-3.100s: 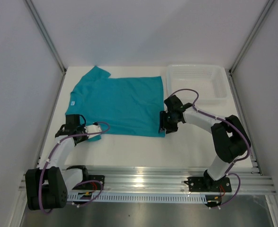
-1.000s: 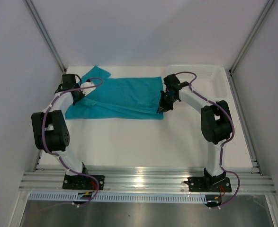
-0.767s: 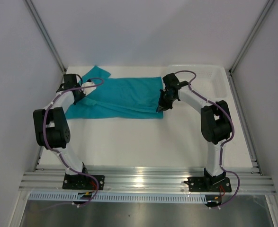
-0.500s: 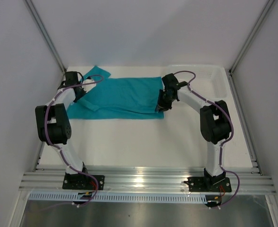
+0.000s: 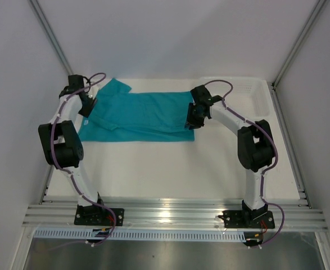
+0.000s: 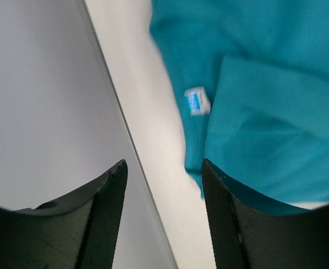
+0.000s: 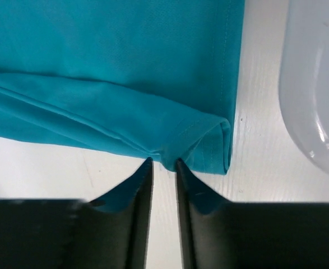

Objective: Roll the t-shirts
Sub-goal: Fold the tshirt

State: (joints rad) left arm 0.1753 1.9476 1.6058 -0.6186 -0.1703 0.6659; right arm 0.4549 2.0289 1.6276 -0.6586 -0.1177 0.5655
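small white neck label [image 6: 197, 101] on teal t-shirt [image 6: 265, 84], print too blurred to read

1 teal t-shirt [image 5: 148, 115], 1 white basket [image 5: 260, 98], 1 table [image 5: 170, 169], 2 arms: L arm [image 5: 63, 143], R arm [image 5: 249, 146].

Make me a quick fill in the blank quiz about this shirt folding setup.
1. The left end effector has its jaws ___.
2. In the top view, the basket stands to the ___ of the t-shirt.
3. The t-shirt's label shows in the ___ wrist view.
Missing words: open; right; left.
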